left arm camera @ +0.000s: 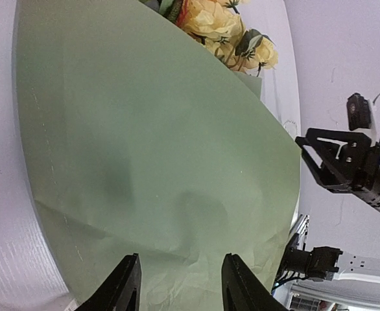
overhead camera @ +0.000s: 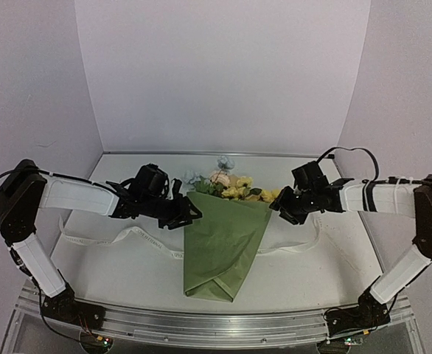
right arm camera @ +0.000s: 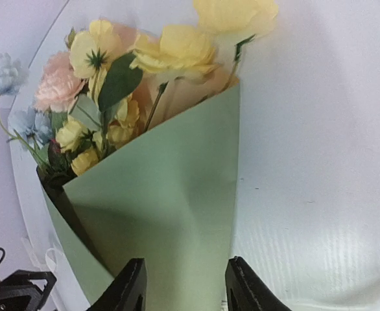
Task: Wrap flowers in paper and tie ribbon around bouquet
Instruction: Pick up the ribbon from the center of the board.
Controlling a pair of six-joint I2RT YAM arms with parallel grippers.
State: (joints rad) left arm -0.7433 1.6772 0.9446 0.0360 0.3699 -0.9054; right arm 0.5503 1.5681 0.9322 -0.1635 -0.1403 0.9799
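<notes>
Left gripper (left arm camera: 182, 262): fingers apart, nothing between them, hovering over the left edge of the paper (overhead camera: 223, 243) near its wide rim. Left arm (overhead camera: 76, 198): base at near-left corner of the table (overhead camera: 113, 273), elbow raised high at the left, forearm about level and reaching right toward centre. Right gripper (right arm camera: 187, 265): fingers also apart, nothing clamped, just over the right rim corner beside the yellow blooms. Right arm (overhead camera: 385, 198) mirrors it: base at near-right corner, elbow up at the right, forearm reaching left. Paper is folded into a cone lying flat mid-table, narrow folded end toward the near edge, wide mouth toward the far edge. Flowers (overhead camera: 227, 183) stick out of the mouth, blue, pink and yellow. Ribbon (overhead camera: 127, 234) lies loose on the table, running from the left side to the cone and showing again on the right; not tied.
</notes>
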